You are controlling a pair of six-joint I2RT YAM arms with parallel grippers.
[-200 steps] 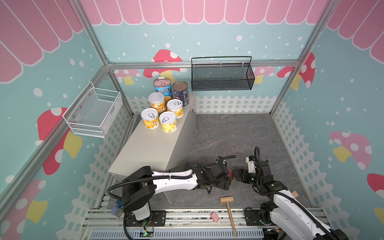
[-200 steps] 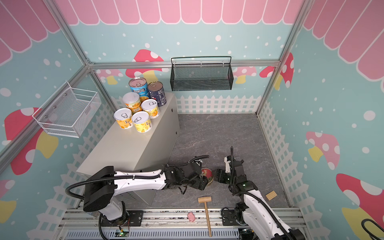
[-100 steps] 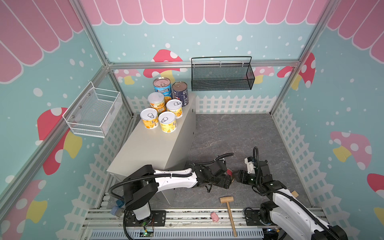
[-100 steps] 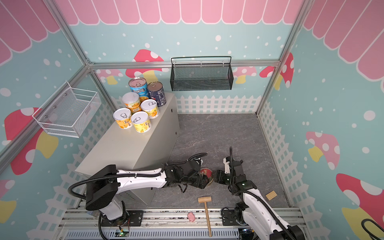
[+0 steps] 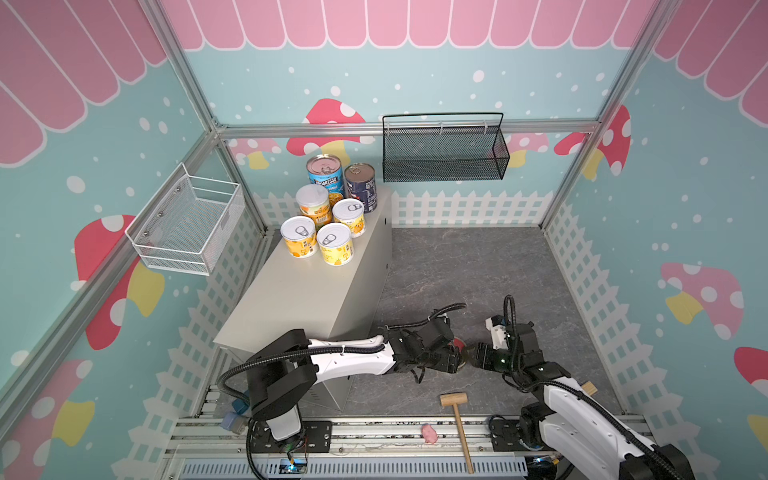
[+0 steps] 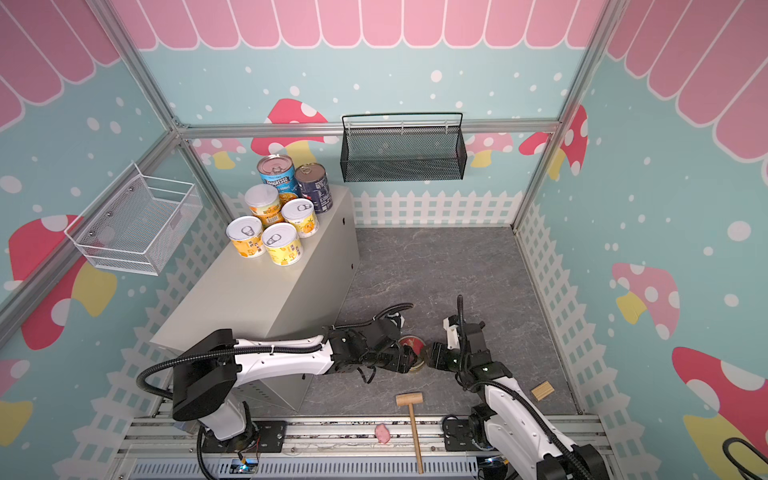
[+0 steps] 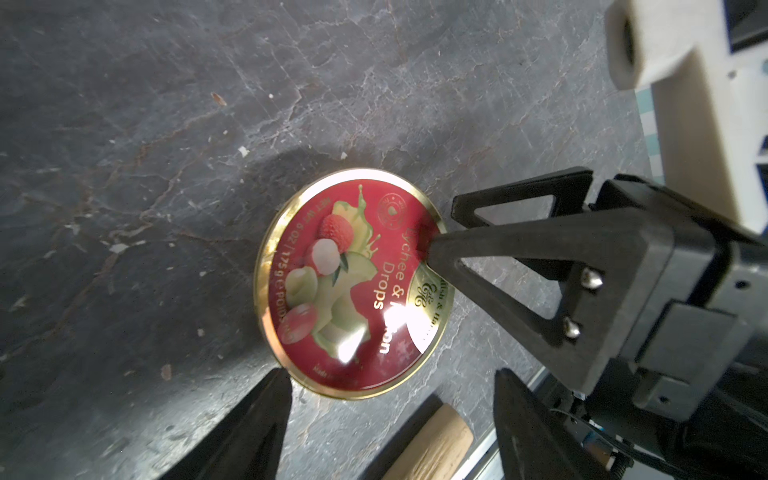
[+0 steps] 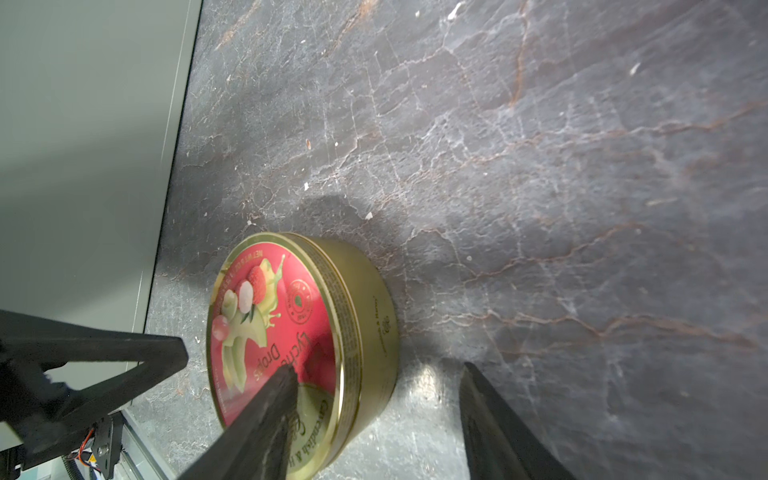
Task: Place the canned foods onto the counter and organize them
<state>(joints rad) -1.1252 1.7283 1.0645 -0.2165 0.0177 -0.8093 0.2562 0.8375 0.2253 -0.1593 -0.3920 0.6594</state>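
Right pincer (image 8: 379,368) apart astride tin (image 8: 291,316) rim; left pincer (image 7: 392,374) apart; grey marbled floor (image 8: 540,166), mushroom-print walls (image 5: 415,62).

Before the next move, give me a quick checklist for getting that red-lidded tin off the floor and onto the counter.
1. Red-lidded tin lies flat on the floor, lid up: ok.
2. Right gripper straddles the tin's rim, one finger over the lid, one outside the wall: ok.
3. Firm hold on the tin: not ok, jaws open, gap at the outer finger.
4. Left gripper clear of the tin: cannot tell, open, one fingertip close to the rim.
5. Bare space on the counter: ok, six cans cluster at its far end.
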